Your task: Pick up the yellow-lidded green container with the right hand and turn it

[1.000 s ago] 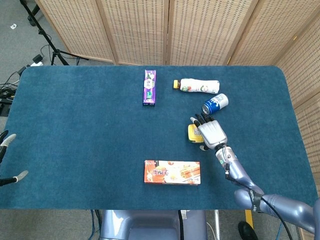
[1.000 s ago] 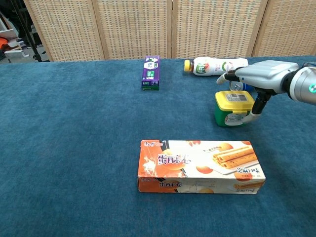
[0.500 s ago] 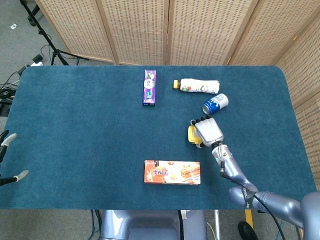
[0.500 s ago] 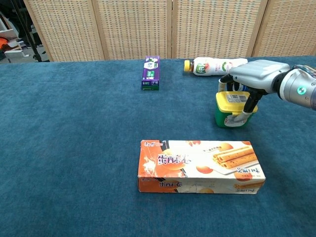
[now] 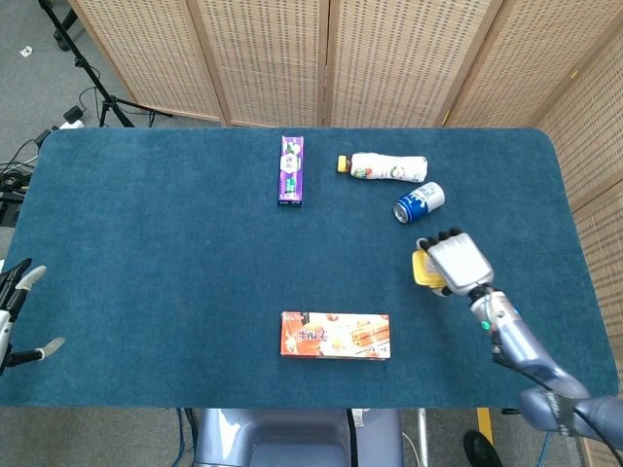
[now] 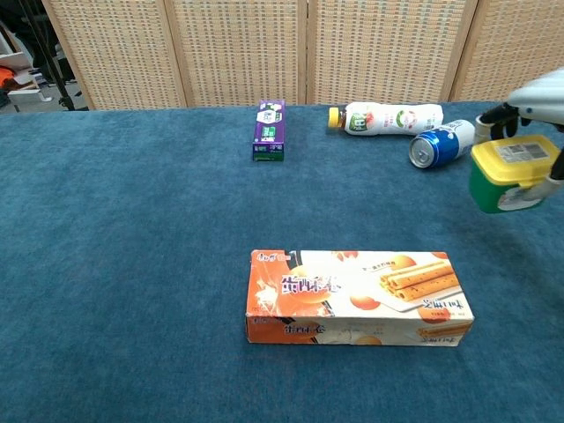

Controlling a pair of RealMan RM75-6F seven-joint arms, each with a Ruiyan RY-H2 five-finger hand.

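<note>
Above blue cloth (image 6: 132, 264), right hand (image 5: 458, 261) grips green container (image 6: 507, 181); head view shows only its lid.

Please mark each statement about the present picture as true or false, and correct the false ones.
1. The right hand holds the green container above the table. True.
2. The blue can stands upright. False: it lies on its side.
3. The purple box lies beside the orange box. False: they are far apart.
4. The white bottle lies on its side. True.
5. The left hand holds the orange box. False: it holds nothing.
</note>
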